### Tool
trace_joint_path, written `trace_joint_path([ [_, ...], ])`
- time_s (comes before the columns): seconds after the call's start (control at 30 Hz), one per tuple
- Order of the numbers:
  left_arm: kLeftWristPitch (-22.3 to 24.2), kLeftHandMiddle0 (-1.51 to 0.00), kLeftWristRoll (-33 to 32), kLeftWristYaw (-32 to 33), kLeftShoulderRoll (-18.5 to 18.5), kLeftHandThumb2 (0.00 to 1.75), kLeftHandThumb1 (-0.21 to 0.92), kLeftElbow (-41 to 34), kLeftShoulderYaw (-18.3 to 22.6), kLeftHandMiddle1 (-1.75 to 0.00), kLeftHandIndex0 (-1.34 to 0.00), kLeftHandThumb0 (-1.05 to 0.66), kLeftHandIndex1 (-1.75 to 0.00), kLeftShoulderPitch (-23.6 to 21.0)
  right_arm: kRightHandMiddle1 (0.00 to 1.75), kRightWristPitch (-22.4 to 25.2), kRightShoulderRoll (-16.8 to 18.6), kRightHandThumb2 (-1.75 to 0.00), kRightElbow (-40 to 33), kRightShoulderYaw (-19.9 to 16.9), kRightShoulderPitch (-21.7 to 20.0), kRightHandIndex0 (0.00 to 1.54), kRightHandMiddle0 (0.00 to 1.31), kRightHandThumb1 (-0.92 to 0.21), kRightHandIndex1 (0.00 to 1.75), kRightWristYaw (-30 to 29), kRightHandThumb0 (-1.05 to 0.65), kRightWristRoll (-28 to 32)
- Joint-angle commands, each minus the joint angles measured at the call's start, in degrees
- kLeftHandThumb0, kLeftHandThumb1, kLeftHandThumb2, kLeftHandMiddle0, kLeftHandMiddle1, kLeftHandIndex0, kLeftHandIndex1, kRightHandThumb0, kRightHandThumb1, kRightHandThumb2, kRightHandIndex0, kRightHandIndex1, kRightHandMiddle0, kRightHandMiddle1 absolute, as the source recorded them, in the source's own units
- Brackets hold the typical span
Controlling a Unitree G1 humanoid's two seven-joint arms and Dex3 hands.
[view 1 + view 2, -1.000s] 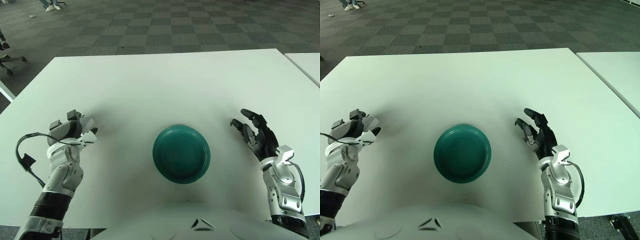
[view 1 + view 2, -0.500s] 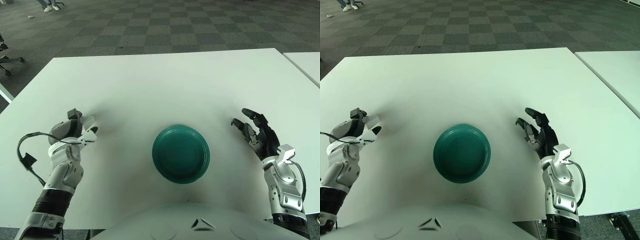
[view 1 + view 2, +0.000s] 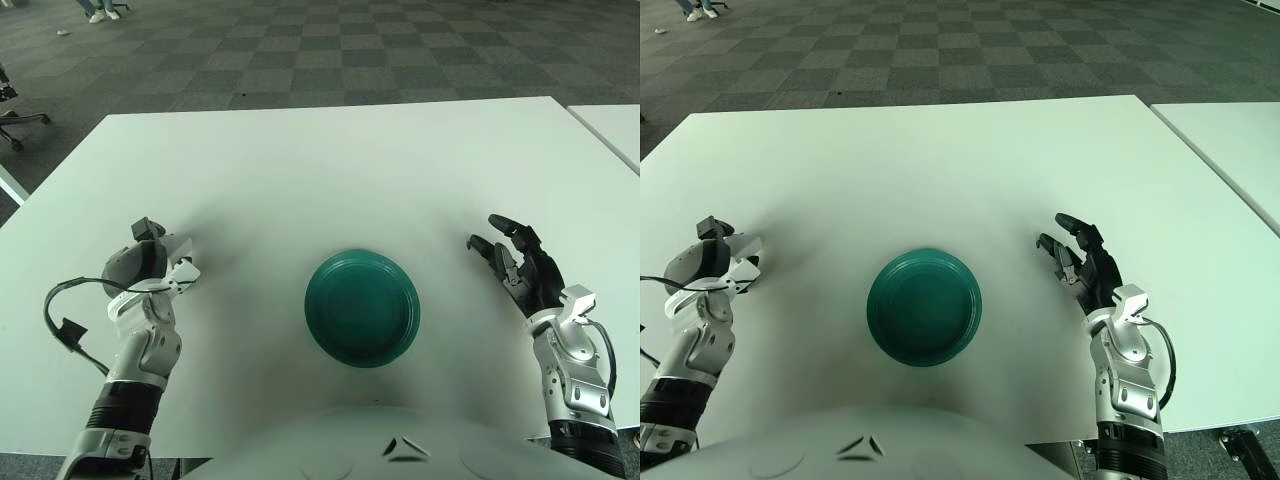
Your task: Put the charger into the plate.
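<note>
Green plate sits between left hand, fingers unreadable, and splayed, empty right hand.

Plate: dark teal, plain. Table: white, unpatterned. Floor beyond the table's far edge: grey checkered tiles. Left hand: white and grey, black fingertips. Right hand: black fingers, silver-white wrist

No legible text, labels, brand marks, numbers or signs appear on any surface in either view, including the round dark-green plate and the white rectangular table.
</note>
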Motion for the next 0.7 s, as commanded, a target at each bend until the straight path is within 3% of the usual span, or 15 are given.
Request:
trace_joint_path([
  [0.0,1.50,-0.78,-3.11,-2.32,-2.47,1.49,0.13,0.79,-0.23,-1.63,-0.54,-0.01,-1.75,2.38,0.85,2.76,-0.16,-0.40,2.89,0.13,1.03,0.34,0.00,-0.92,0.13,-0.03,-0.78,-0.21],
  [0.4,1.59,-0.83,-3.58,-1.36,-3.69,1.57,0.07,-4.19,0.06,-1.64,-0.58,0.00,-1.75,3.72,0.85,2.57,-0.72,-0.40,3.99,-0.17,0.36,0.33,0.00,-0.92,0.15,0.32,-0.78,0.11],
  [0.67,-0.40,-0.86,-1.33,4.08,-4.01,1.60,0.03,-5.07,-0.66,-1.62,-0.61,0.00,-1.75,4.47,0.85,2.45,-0.70,-0.40,4.68,-0.22,-0.18,0.32,0.00,-0.92,0.17,0.39,-0.78,-0.05],
])
